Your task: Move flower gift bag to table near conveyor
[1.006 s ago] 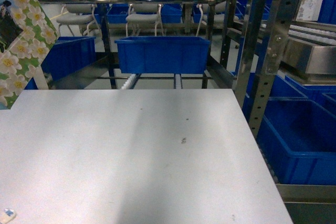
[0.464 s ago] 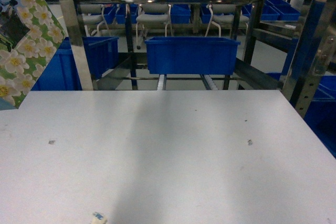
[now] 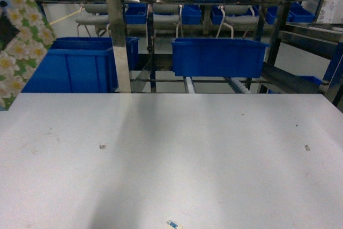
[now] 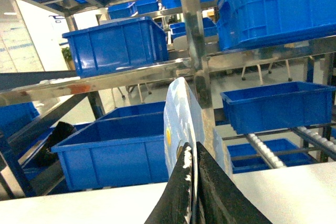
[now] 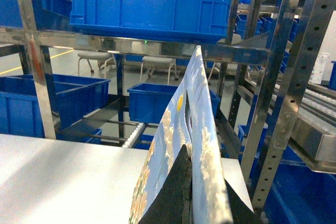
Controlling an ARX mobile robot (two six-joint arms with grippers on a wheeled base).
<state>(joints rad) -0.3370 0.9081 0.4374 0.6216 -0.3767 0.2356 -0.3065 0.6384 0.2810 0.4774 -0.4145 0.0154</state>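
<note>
Flower gift bag (image 3: 20,41) showing at 9 o'clock, cropped by head-view edge, above table (image 3: 171,159). Left gripper (image 4: 193,192) and right gripper (image 5: 190,192) each pinching bag edge; fingertips partly hiding.

right gripper (image 5: 190,192) pinches the flower gift bag (image 5: 181,145) edge-on above the table (image 5: 58,177), blue bins (image 5: 152,1) behind.

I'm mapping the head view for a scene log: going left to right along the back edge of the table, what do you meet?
flower gift bag → large blue bin → shiny steel rack post → smaller blue bin sitting on the conveyor rollers.
</note>
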